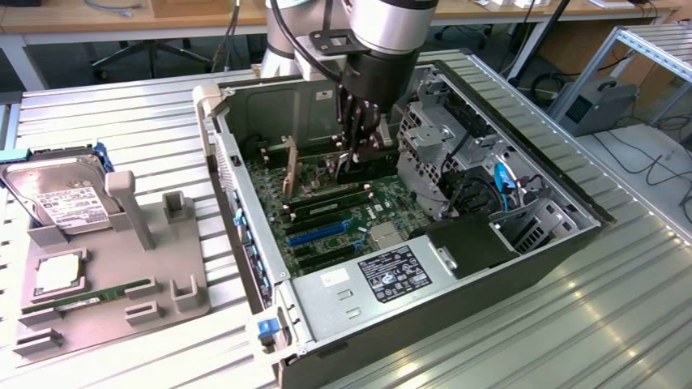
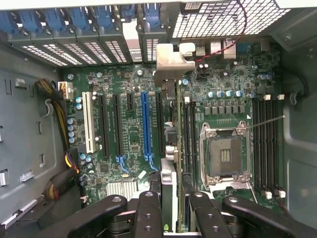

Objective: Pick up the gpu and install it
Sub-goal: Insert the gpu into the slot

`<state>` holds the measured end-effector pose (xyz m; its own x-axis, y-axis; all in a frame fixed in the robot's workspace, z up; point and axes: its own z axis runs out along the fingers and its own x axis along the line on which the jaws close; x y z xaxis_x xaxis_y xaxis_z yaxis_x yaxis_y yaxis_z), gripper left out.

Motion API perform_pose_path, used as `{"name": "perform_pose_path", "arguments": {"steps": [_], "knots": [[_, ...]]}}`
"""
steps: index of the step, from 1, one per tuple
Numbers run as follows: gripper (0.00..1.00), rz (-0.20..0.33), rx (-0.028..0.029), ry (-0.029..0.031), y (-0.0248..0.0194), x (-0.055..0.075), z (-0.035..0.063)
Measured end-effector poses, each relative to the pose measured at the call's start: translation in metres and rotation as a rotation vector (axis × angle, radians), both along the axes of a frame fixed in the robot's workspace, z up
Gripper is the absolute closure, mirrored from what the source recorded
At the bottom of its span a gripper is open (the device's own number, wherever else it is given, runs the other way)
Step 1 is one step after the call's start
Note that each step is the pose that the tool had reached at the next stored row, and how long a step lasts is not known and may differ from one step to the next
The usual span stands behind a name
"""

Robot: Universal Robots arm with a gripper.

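Holding the gpu (image 2: 170,163) edge-on between its fingers, the gripper (image 2: 171,208) is down inside the open computer case (image 1: 562,243), just above the motherboard (image 2: 124,124). Its jaws are mostly closed on the thin card. The picking up is done. The card's silvery bracket (image 2: 171,62) is up by the slot covers at the back of the case. It looks not yet pushed into a slot, but this is hard to tell. The blue slot (image 2: 145,126) sits just beside the card.
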<state>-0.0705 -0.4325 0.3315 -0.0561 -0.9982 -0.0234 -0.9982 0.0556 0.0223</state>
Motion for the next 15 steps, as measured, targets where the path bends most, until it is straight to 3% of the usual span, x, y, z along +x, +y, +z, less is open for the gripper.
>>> {"name": "perform_pose_path", "arguments": {"steps": [15], "knots": [[0.73, 0.000, 0.0000, 0.0000, -0.0025, -0.0019, -0.0045]]}}
